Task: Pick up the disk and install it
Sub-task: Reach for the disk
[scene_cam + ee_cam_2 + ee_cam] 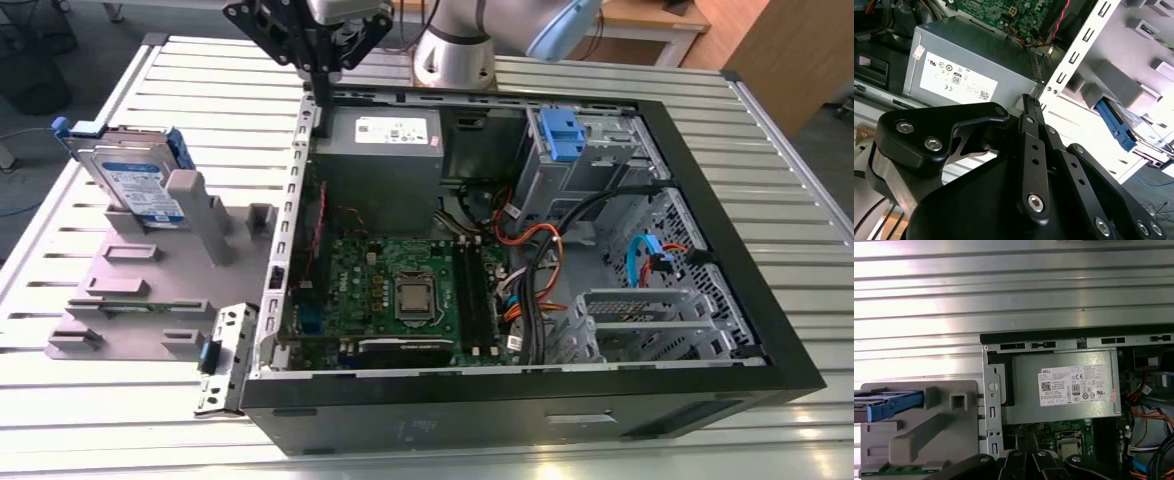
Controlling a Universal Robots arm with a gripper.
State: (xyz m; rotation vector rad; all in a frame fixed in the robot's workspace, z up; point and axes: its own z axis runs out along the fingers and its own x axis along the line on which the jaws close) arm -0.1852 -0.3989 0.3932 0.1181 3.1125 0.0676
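The disk is a silver hard drive with a blue-and-white label and a blue bracket. It stands on edge in a grey holder on the exterior view's left, outside the computer case. Its blue edge shows in the first wrist view and the second wrist view. My gripper hangs above the back corner of the open case, beside the power supply and well apart from the disk. Its black fingers are shut together with nothing between them.
The open black computer case lies on a slatted metal table. Inside are a grey power supply with a white sticker, a green motherboard, cables, and a drive cage with a blue latch.
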